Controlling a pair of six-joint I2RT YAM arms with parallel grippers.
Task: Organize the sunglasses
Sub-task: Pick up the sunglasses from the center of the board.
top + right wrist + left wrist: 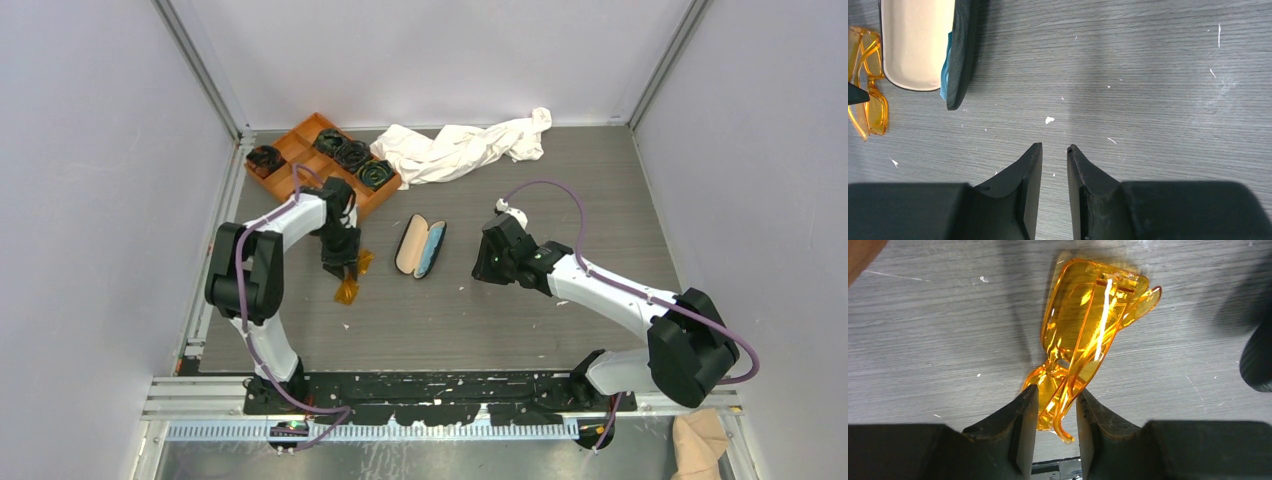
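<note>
Top view: bench (520, 320) is grey laminate with a fine wood grain, matt, scuffed and dotted with white flecks; the sunglasses (1083, 335) sit left of centre, just left of the case, with the left arm over them; translucent orange-amber plastic, glossy, with a bright streak of reflected light down the lens; thin amber arms, one ending in a rounded hooked tip; from the left wrist they look folded and tilted, far end toward the upper right of the frame, near end at lower centre; left fingers (1025, 425) are black, wedge-shaped, matt, and closing around that near end, not yet clamped, the amber plastic and some bare bench showing in the gap between them; right fingers (1030, 180) are the same black wedges, apart by a narrow slit with bare bench showing through, nothing between them, right of the case and well apart from it; glasses case (420, 248) is an elongated oval clamshell lying open at centre, black shell, smooth beige lining; light blue cloth (430, 255) shows in its right half; orange tray (300, 150) at upper left is rigid and split into square compartments, several holding dark coiled items I cannot identify; white cloth (460, 148), soft and crumpled, lies at upper centre beside the tray.
</note>
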